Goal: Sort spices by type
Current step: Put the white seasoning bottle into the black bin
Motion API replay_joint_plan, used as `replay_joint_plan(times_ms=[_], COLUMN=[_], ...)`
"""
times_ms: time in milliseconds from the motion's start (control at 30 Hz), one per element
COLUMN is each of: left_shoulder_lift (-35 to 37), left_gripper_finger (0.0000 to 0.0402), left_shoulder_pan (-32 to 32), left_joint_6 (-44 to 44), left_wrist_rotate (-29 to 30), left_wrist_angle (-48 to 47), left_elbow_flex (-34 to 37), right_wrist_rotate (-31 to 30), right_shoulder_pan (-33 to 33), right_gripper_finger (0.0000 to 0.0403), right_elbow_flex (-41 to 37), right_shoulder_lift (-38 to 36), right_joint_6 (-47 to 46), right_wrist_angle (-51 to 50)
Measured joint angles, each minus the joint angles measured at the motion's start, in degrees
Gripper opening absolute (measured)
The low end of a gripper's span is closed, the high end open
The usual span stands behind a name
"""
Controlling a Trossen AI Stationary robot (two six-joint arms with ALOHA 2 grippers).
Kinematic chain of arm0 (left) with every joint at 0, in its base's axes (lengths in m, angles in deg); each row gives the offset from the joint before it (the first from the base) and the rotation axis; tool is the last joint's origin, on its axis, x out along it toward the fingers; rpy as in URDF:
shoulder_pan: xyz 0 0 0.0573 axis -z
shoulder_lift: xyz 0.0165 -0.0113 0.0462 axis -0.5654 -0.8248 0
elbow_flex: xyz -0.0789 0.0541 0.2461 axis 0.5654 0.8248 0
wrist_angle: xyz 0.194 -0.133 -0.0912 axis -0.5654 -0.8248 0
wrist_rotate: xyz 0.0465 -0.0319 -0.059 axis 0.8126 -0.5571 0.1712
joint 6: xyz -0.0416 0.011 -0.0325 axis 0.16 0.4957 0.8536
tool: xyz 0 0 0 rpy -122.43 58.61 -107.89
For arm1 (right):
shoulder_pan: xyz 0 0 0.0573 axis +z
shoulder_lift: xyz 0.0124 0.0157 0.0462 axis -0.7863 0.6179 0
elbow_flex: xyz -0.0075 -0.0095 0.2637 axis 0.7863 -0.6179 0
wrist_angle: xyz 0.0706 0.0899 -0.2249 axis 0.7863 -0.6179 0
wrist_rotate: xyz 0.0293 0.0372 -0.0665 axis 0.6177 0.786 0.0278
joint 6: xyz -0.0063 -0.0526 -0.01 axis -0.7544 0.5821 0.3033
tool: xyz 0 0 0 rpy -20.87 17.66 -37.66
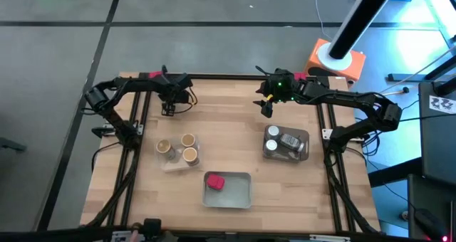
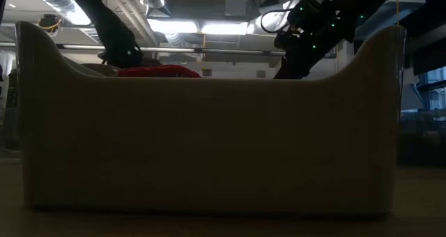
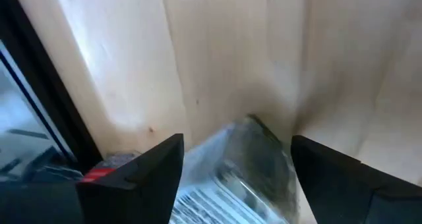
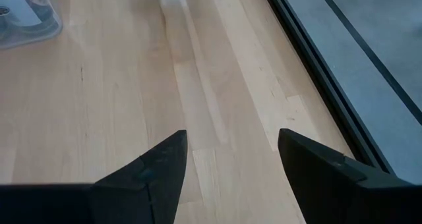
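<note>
at the tabletop's (image 1: pixel 235 114) eleven o'clock, the left gripper's (image 3: pixel 237 161) fingers are closing around a clear jar (image 3: pixel 241 161) (probably light, rigid, slippery; best held mid-body), while the right gripper (image 4: pixel 231 161) waits, fingers spread.

In the low view, the pale shallow tray's wall (image 2: pixel 209 146) hides nearly everything behind it; only the top of a flat red packet (image 2: pixel 159 71) shows above its rim. Between the left tool's (image 3: pixel 231 168) fingers, a blurred clear jar (image 3: pixel 241 165) is cut off by the picture's edge.
</note>
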Motion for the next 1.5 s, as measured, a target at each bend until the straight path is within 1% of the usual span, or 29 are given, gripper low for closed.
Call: replay_joint_plan(times_ms=[100,200,400,567,600,667,900,1167,1267,1367,1500], left_shoulder_lift=[0.00,0.00,0.00,0.00,0.00,0.00,0.00,0.00,0.03,1.00,4.90], left_gripper_finger=[0.0244,0.0212,0.0119,0.0033,0.0019,0.0006,0.0015,0.0016,0.0017,0.0026,0.0065], left_shoulder_pan=[-0.02,-0.02,0.00,0.15,0.15,0.15,1.12,6.40,8.02,8.60,8.22], left_joint_6=[-1.14,-1.22,-0.87,-0.64,-0.49,-0.43,0.18,0.67,4.24,10.85,22.67], left_wrist_rotate=[-0.03,-0.05,-0.05,-0.03,-0.03,-0.03,0.03,0.01,0.54,1.35,1.27], left_wrist_angle=[1.03,3.33,6.80,6.67,6.63,6.32,6.38,8.30,7.72,6.77,4.04], left_elbow_flex=[0.81,1.76,2.61,2.58,2.58,2.58,2.58,1.67,-0.26,-3.54,-6.74], right_wrist_rotate=[0.01,0.02,0.02,0.00,0.00,0.00,0.00,-0.01,-0.01,-0.02,-0.02], right_shoulder_pan=[0.00,0.00,0.00,0.00,0.00,0.00,0.00,0.00,0.00,-0.02,-0.02], right_gripper_finger=[0.0239,0.0239,0.0239,0.0239,0.0239,0.0239,0.0239,0.0239,0.0239,0.0239,0.0239], right_elbow_flex=[0.00,0.00,0.00,0.00,0.00,0.00,0.00,0.01,0.02,0.02,0.02], right_shoulder_lift=[0.00,0.00,0.00,0.00,0.00,0.00,0.00,0.00,0.00,0.00,-0.01], right_joint_6=[-0.30,-0.33,-0.42,-0.42,-0.42,-0.42,-0.42,-0.42,-0.41,-0.40,-0.01], right_wrist_angle=[-0.02,-0.02,-0.13,-0.11,-0.13,-0.20,-0.26,0.15,0.16,-0.02,-0.06])
